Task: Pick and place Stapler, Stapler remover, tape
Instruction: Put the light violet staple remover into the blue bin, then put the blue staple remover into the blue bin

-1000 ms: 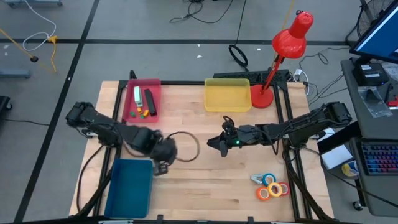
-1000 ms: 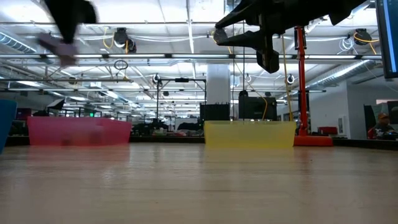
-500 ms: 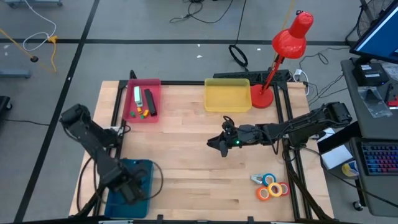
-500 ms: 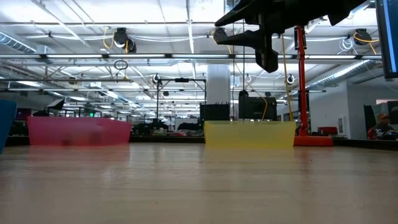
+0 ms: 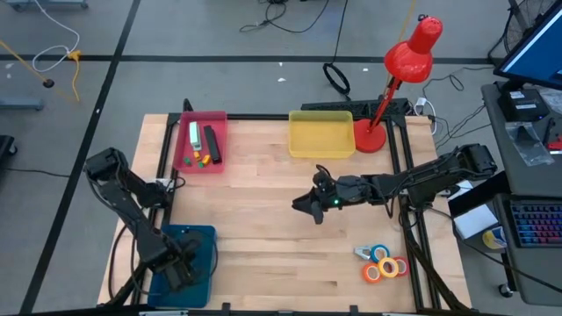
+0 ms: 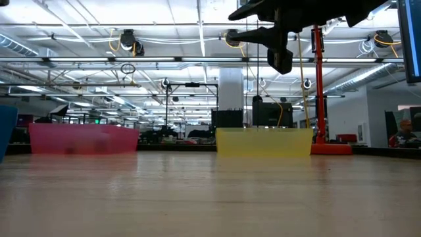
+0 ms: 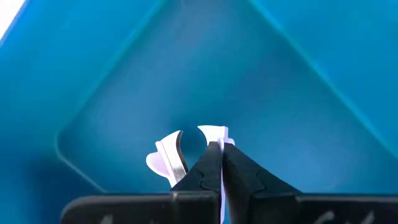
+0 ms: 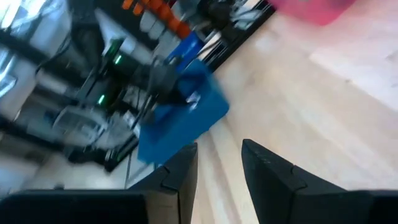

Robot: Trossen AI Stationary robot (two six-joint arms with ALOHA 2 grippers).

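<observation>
**Blue tray under the left gripper, tape rolls waiting at lower right**

Blue fills our left wrist view: the left gripper hangs over the blue tray at the lower left of the overhead frame, its fingers pressed together on a small white and metal piece that looks like the staple remover, though we cannot be sure. The piece sits above the tray floor; we cannot tell whether it touches it.

Near the middle of the overhead frame, our right gripper hovers over bare wooden table, well above the surface in the low view. Its fingers stand apart with nothing between them.

The tape rolls lie in a tight cluster at the lower right of the overhead frame, orange, blue, red and yellow, touching or overlapping one another, well apart from both grippers.

At upper left of the table, the pink tray holds a white oblong item, a dark oblong item and small green and yellow bits. The yellow tray sits at upper centre, just beside the base of a red desk lamp.
</observation>
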